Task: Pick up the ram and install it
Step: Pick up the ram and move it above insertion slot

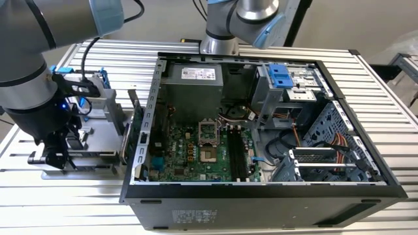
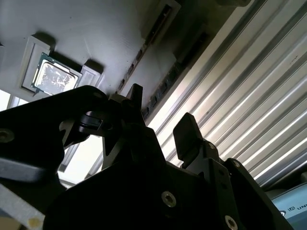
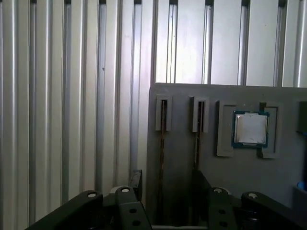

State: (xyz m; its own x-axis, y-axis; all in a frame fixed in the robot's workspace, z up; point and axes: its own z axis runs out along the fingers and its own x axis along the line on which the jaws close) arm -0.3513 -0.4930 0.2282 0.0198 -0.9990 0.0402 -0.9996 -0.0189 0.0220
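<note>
Closest to you in both wrist views, your black two-fingered gripper [image 3: 167, 181] hangs with its jaws spread wide and nothing pinched between them. The ram [image 3: 161, 155], a long thin circuit-board stick seen edge-on, stands in a narrow slot of the flat grey holder plate [image 3: 180, 100], under the gap between the fingers. A second slot [image 3: 197, 139] runs just beside it. Past that you see a small square silver processor chip [image 3: 250, 128] in its recess. The plate lies on the ribbed aluminium table [image 3: 57, 96]. The open black computer case [image 1: 261, 210] stands toward the exterior view's right.
</note>
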